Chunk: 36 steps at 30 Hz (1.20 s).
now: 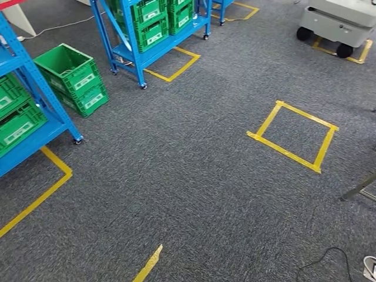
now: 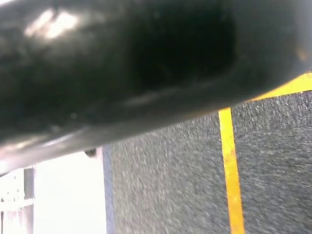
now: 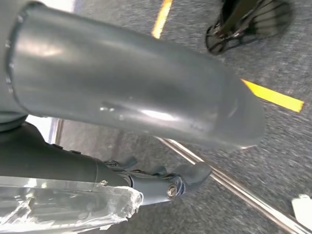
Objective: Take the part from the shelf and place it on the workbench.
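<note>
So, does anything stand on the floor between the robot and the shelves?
A green crate sits on the carpet beside the left shelf; toward the far shelf lies just flat yellow tape.

Right hand [image 3: 147, 146]: thick, smooth grey thumb with glossy highlights; darker fingers [image 3: 191, 174] beneath, a silver screw at the joint. Clear crinkled film wraps the dark lower part.

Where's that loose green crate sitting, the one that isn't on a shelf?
In the head view the green crate sits on the grey carpet at upper left, stacked on another, between the two blue shelf racks.
</note>
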Available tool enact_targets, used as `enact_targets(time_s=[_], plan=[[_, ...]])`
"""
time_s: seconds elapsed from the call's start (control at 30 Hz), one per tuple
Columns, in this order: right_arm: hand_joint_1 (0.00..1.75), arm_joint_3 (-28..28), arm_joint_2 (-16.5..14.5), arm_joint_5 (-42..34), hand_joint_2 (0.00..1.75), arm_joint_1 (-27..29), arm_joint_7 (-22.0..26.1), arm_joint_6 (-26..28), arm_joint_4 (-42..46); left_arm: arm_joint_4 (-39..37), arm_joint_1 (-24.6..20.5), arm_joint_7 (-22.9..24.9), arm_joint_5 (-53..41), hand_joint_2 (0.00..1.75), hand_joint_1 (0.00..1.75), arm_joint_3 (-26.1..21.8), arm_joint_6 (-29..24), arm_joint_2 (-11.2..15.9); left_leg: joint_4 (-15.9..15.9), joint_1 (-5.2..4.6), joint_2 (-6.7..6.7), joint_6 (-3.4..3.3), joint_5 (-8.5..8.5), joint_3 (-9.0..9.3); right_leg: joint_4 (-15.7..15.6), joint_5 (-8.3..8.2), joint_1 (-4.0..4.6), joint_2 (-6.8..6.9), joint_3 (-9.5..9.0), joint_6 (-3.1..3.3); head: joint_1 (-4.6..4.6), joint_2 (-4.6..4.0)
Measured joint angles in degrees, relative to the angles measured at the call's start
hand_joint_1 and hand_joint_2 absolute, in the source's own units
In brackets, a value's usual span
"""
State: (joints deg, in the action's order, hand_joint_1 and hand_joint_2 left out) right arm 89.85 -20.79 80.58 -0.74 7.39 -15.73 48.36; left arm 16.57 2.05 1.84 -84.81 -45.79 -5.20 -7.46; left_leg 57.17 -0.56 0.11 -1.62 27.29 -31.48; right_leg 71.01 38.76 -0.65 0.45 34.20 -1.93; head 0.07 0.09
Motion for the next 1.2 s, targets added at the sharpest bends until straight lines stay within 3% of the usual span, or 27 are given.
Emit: enact_targets(time_s=[0.03, 0.07, 0.13, 0.2, 0.27, 0.33, 0.4, 0.47, 0.5, 0.53, 0.57, 0.6, 0.63, 0.7, 0.77, 0.83, 0.87, 0.93, 0.97, 1.0, 1.03, 1.07, 1.1, 1.13, 1.2], plan=[[0.00, 0.02, 0.00, 0.01, 0.00, 0.06, -0.03, -0.01, -0.01, 0.00, -0.02, 0.00, 0.00, 0.00, 0.00, 0.00, 0.00, -0.09, 0.01, -0.01, 0.89, -0.04, 0.03, 0.07, 2.70, 0.42, -0.01, -0.23, 1.77, -0.07, 0.04, 0.00], [0.00, 0.04, 0.00, 0.02, 0.00, 0.07, -0.04, -0.01, -0.01, 0.00, 0.00, 0.00, 0.00, 0.00, 0.00, 0.00, 0.01, -0.16, 0.03, -0.01, 1.79, -0.02, 0.08, 0.19, 3.32, -0.42, -0.01, -0.33, 2.66, -0.08, 0.09, 0.00], [0.00, 0.04, 0.00, 0.13, 0.00, 0.05, 0.03, 0.00, -0.01, 0.00, 0.05, 0.00, 0.00, 0.00, 0.00, 0.00, 0.04, -0.25, 0.05, 0.06, 3.59, 0.20, 0.28, 0.64, -2.06, -5.17, -0.07, -0.99, 1.24, 0.02, 0.11, 0.00], [0.00, 0.04, 0.00, 0.31, 0.00, 0.01, 0.19, -0.01, -0.02, 0.00, -0.04, 0.01, 0.00, 0.00, 0.00, -0.04, 0.07, -0.29, 0.22, 0.08, 5.15, 0.64, 0.55, 0.81, -9.36, -8.80, -0.41, -3.99, -1.66, 0.18, 0.10, 0.00], [0.00, 0.04, 0.00, 0.49, 0.00, -0.07, 0.37, -0.03, -0.04, 0.00, -0.15, 0.02, 0.00, 0.00, 0.00, -0.13, 0.07, -0.32, 0.36, 0.24, 6.49, 1.30, 0.49, 0.37, -12.08, -9.24, -0.52, -6.02, -2.91, 0.44, 0.09, 0.00], [0.00, 0.04, -0.04, 0.62, 0.00, -0.14, 0.49, -0.07, -0.06, -0.02, -0.07, 0.03, 0.00, 0.00, 0.00, -0.30, 0.07, -0.29, 0.37, 0.52, 7.67, 2.03, 0.32, -0.06, -12.47, -9.37, -0.44, -4.93, -3.16, 0.98, 0.12, 0.00], [0.00, 0.04, -0.08, 0.69, 0.00, -0.14, 0.56, -0.07, -0.03, -0.04, 0.00, 0.04, 0.00, 0.00, 0.00, -0.50, 0.07, -0.28, 2.07, 0.46, 5.92, 2.64, 1.56, -0.93, -12.94, -9.52, -0.56, -3.34, -3.46, 1.70, -0.20, 0.00], [0.00, 0.04, -0.07, 0.74, 0.00, -0.01, 0.58, -0.05, 0.00, -0.05, -0.20, 0.04, 0.00, 0.00, 0.00, -0.61, 0.07, -0.37, 8.10, 0.45, 2.39, 3.17, 4.88, -3.93, -13.22, -9.44, -0.49, -1.42, -3.65, 2.30, -0.65, 0.00], [0.00, 0.04, -0.07, 0.81, 0.00, 0.05, 0.57, -0.05, -0.01, -0.05, -0.30, 0.04, 0.00, 0.00, 0.00, -0.62, 0.07, -0.40, 12.05, 0.57, 1.32, 3.39, 6.60, -5.96, -13.22, -9.34, -0.39, -0.40, -3.68, 2.47, -0.79, 0.00], [0.00, 0.04, -0.07, 0.89, 0.00, 0.06, 0.56, -0.05, -0.01, -0.06, -0.32, 0.04, 0.00, 0.00, 0.00, -0.63, 0.07, -0.44, 15.15, 0.68, 0.81, 3.55, 7.58, -7.54, -13.22, -9.23, -0.30, 0.56, -3.70, 2.56, -0.77, 0.00], [0.00, 0.04, -0.07, 0.97, 0.00, 0.03, 0.54, -0.03, -0.01, -0.07, -0.26, 0.05, 0.00, 0.00, 0.00, -0.66, 0.08, -0.46, 16.58, 0.77, 0.55, 3.65, 7.54, -8.29, -13.21, -9.11, -0.24, 1.46, -3.78, 2.58, -0.79, 0.00], [0.00, 0.04, -0.07, 1.03, 0.00, -0.02, 0.52, -0.01, -0.01, -0.07, -0.13, 0.05, 0.00, 0.00, 0.00, -0.69, 0.08, -0.46, 15.71, 0.83, 0.38, 3.64, 6.34, -7.84, -13.21, -8.98, -0.20, 2.24, -3.93, 2.55, -0.79, 0.00], [0.00, 0.04, -0.07, 1.07, 0.00, -0.07, 0.50, 0.02, -0.01, -0.06, -0.03, 0.06, 0.00, 0.00, 0.00, -0.74, 0.09, -0.45, 12.81, 0.81, 0.01, 3.50, 4.36, -6.29, -13.22, -8.83, -0.16, 2.97, -4.17, 2.48, -0.81, 0.00], [0.00, 0.04, -0.08, 1.11, 0.00, -0.12, 0.47, 0.05, -0.03, -0.05, 0.00, 0.07, 0.00, 0.00, 0.00, -0.80, 0.09, -0.40, 4.89, 0.34, -2.77, 2.70, 0.87, -2.06, -13.18, -8.41, 0.06, 4.32, -4.64, 2.16, -0.81, 0.00], [0.00, 0.04, -0.09, 1.15, 0.00, -0.16, 0.43, 0.05, -0.05, -0.06, -0.22, 0.07, 0.00, 0.00, 0.00, -0.81, 0.09, -0.35, 0.66, -0.22, -4.96, 1.88, 0.10, 0.03, -13.20, -7.95, 0.33, 5.61, -4.85, 1.61, -0.73, 0.00], [0.00, 0.02, -0.09, 1.18, 0.00, -0.37, 0.39, 0.06, -0.05, -0.07, -0.18, 0.08, 0.00, 0.00, 0.00, -0.82, 0.11, -0.35, 0.11, -0.27, -4.05, 1.34, 0.20, 0.10, -13.50, -7.71, 0.45, 6.90, -5.52, 1.02, -0.69, 0.00], [0.00, 0.01, -0.08, 1.19, 0.00, -0.50, 0.39, 0.06, -0.04, -0.07, -0.03, 0.11, 0.00, 0.00, 0.00, -0.83, 0.15, -0.39, -0.19, -0.10, -3.37, 1.06, -0.02, 0.22, -13.38, -7.42, 0.41, 6.46, -5.74, 0.71, -0.67, 0.00], [0.00, -0.01, -0.07, 1.19, 0.00, -0.59, 0.40, 0.08, -0.03, -0.05, 0.09, 0.19, 0.00, 0.00, 0.00, -0.84, 0.21, -0.40, -0.75, 0.35, -2.05, 0.54, -0.51, 0.45, -10.29, -5.36, 0.24, 3.39, -4.61, 0.17, -0.46, 0.00], [0.00, -0.02, -0.07, 1.20, 0.00, -0.52, 0.40, 0.09, -0.03, -0.05, 0.05, 0.21, 0.00, 0.00, 0.00, -0.85, 0.23, -0.42, -0.82, 0.49, -1.39, 0.41, -0.61, 0.47, -6.84, -3.58, 0.09, 1.44, -2.92, -0.03, -0.34, 0.00], [0.00, -0.01, -0.07, 1.21, 0.00, -0.41, 0.39, 0.10, -0.04, -0.05, -0.04, 0.22, 0.00, 0.00, 0.00, -0.85, 0.23, -0.40, -0.81, 0.53, -0.60, 0.33, -0.63, 0.42, -2.64, -1.79, -0.01, 0.33, -0.83, -0.19, -0.27, 0.00], [0.00, 0.00, -0.07, 1.24, 0.00, -0.30, 0.39, 0.10, -0.04, -0.06, -0.10, 0.22, 0.00, 0.00, 0.00, -0.85, 0.24, -0.44, -0.80, 0.55, 0.24, 0.31, -0.61, 0.43, 0.99, -0.68, -0.07, -0.12, 1.16, -0.36, -0.24, 0.00], [0.00, 0.02, -0.07, 1.29, 0.00, -0.22, 0.39, 0.10, -0.04, -0.07, -0.09, 0.22, 0.00, 0.00, 0.00, -0.85, 0.24, -0.50, -0.78, 0.57, 1.09, 0.32, -0.58, 0.51, 3.02, -0.63, -0.09, -0.28, 2.54, -0.48, -0.25, 0.00], [0.00, 0.03, -0.06, 1.35, 0.00, -0.17, 0.40, 0.10, -0.04, -0.07, -0.06, 0.22, 0.00, 0.00, 0.00, -0.85, 0.24, -0.55, -0.76, 0.62, 1.97, 0.39, -0.52, 0.64, 2.70, -1.86, -0.12, -0.36, 2.89, -0.56, -0.24, 0.00], [0.00, 0.04, -0.04, 1.43, 0.00, -0.17, 0.43, 0.10, -0.04, -0.07, -0.03, 0.22, 0.00, 0.00, 0.00, -0.85, 0.24, -0.59, -0.73, 0.69, 2.80, 0.52, -0.42, 0.83, 0.15, -4.03, -0.18, -0.56, 2.14, -0.60, -0.25, 0.00], [0.00, 0.04, -0.02, 1.59, 0.00, -0.18, 0.50, 0.11, -0.04, -0.07, -0.05, 0.22, 0.00, 0.00, 0.00, -0.86, 0.25, -0.61, -0.49, 0.75, 4.35, 1.05, -0.08, 1.08, -7.85, -8.37, -0.60, -2.98, -0.99, -0.71, -0.14, 0.00]])
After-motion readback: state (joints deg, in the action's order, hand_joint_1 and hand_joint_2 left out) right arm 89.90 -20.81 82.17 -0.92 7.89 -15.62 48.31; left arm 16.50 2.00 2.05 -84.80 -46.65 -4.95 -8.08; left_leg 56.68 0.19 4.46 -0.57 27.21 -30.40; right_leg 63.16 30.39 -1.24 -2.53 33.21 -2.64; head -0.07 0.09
